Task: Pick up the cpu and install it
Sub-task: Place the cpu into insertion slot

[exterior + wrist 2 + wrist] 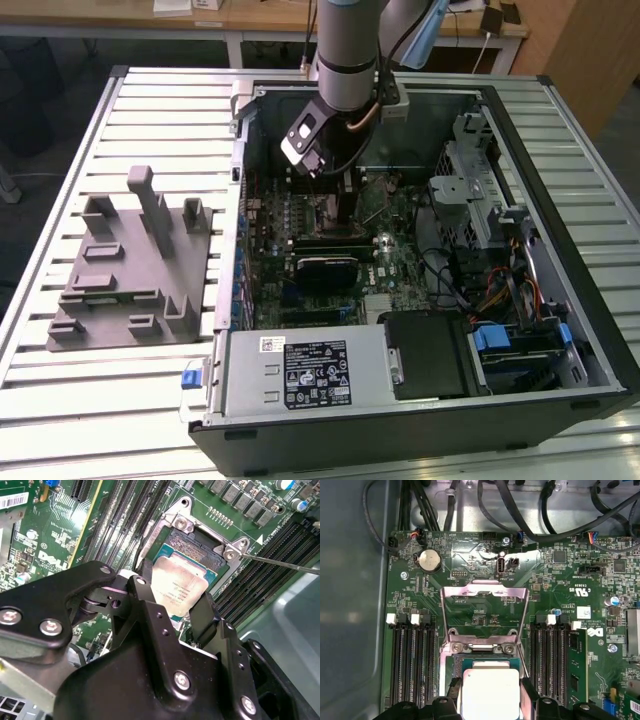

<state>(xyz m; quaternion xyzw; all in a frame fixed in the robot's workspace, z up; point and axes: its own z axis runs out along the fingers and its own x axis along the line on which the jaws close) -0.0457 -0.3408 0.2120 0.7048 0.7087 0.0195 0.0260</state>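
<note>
The gripper (174, 592), fingers clamped on opposite edges of the cpu (182, 582), holds it over the open socket (194, 547) on the motherboard (470, 560).

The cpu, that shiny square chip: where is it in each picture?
Exterior view: inside the computer case, covered by the gripper holding it.
Second wrist view: the cpu is pinched between the fingers, over the socket frame.
First wrist view: the cpu sits between the fingers too, next to that frame.
Shared landmark: the green motherboard.
</note>
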